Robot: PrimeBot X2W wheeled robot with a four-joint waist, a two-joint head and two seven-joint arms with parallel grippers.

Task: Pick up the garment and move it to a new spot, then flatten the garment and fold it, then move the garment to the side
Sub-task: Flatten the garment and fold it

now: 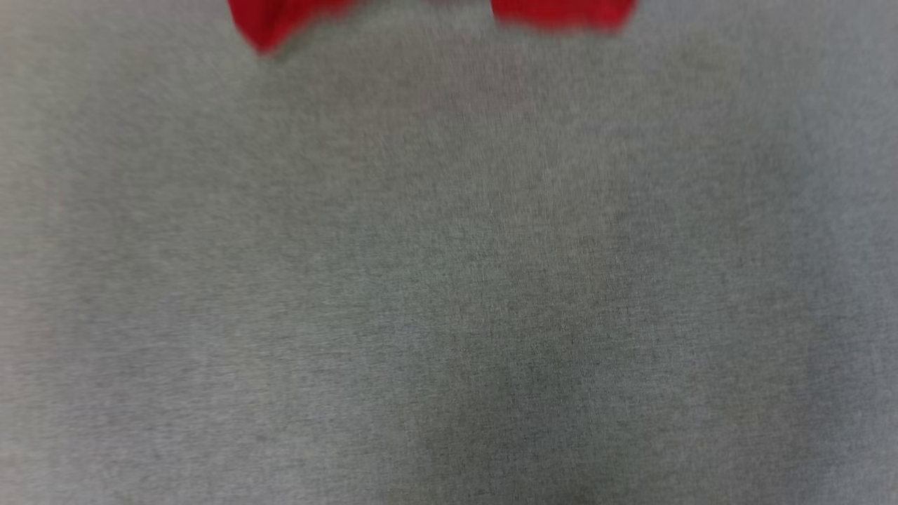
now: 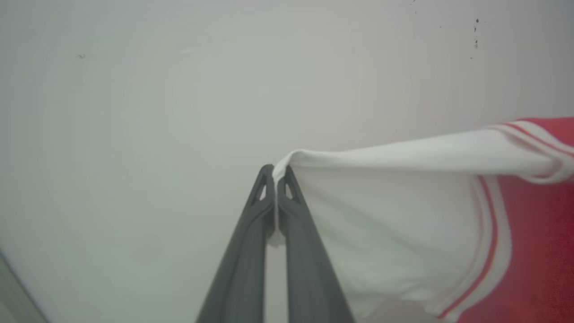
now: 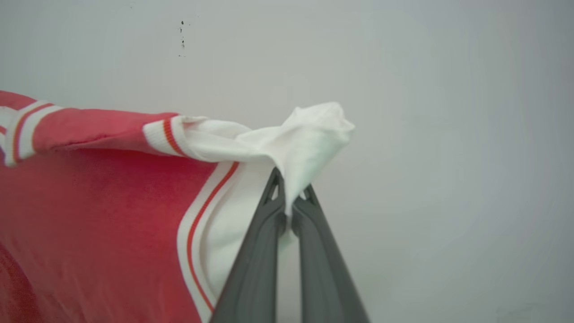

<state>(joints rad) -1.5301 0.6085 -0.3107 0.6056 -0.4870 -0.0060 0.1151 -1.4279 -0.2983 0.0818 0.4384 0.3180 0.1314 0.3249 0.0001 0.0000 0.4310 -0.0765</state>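
The garment (image 2: 403, 215) is a red jersey with white sleeves and red-and-white striped trim. It hangs stretched in the air between both arms. In the left wrist view my left gripper (image 2: 276, 172) is shut on the edge of one white sleeve, the cloth pinched at the fingertips. My right gripper (image 3: 291, 184) is shut on the other white sleeve, with a bunch of white cloth (image 3: 314, 130) sticking up past the tips. In the head view two red corners of the garment (image 1: 561, 14) dangle at the top edge, blurred.
A grey cloth-covered table (image 1: 449, 280) spreads below in the head view. A plain pale wall (image 2: 179, 89) with a few dark specks stands behind the garment in both wrist views.
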